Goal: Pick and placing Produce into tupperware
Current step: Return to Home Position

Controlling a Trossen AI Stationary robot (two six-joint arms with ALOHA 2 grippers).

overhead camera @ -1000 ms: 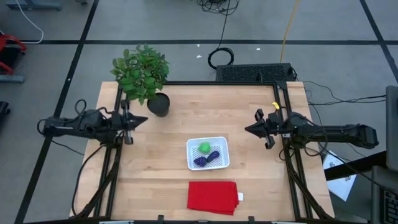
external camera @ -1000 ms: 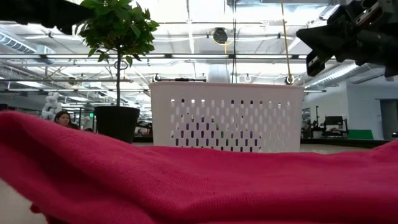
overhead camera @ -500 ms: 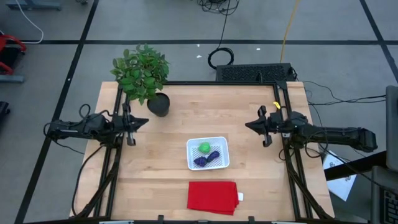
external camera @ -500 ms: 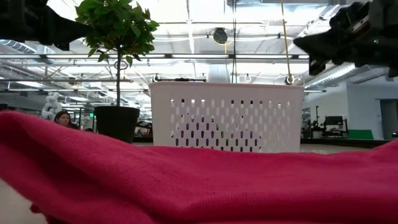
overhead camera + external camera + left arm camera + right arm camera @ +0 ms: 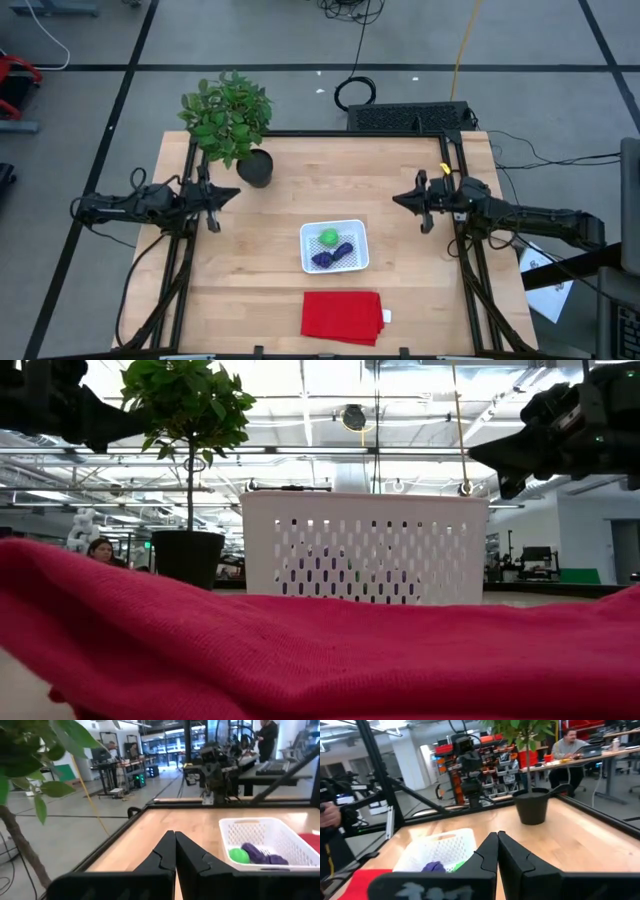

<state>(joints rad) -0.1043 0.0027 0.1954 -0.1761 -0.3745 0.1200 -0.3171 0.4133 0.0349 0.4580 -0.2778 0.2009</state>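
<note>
The white perforated tupperware stands on the table's middle, toward the near side. Inside it lie the produce: a round green piece, a rounded purple piece and a dark purple elongated piece. In the left wrist view the tupperware shows the green piece and purple pieces. My left gripper hangs shut at the table's left edge, pointing level toward the right. My right gripper hangs shut at the right edge, pointing level toward the left. Neither one holds anything.
A potted leafy plant stands at the far left corner, close to my left gripper. A folded red cloth lies at the near edge, in front of the tupperware, filling the low view's foreground. People sit in the room beyond.
My left arm has sunk a little. My right gripper has swung slightly toward the far edge and the table's middle. Both stay shut; the tupperware and produce have not moved.
</note>
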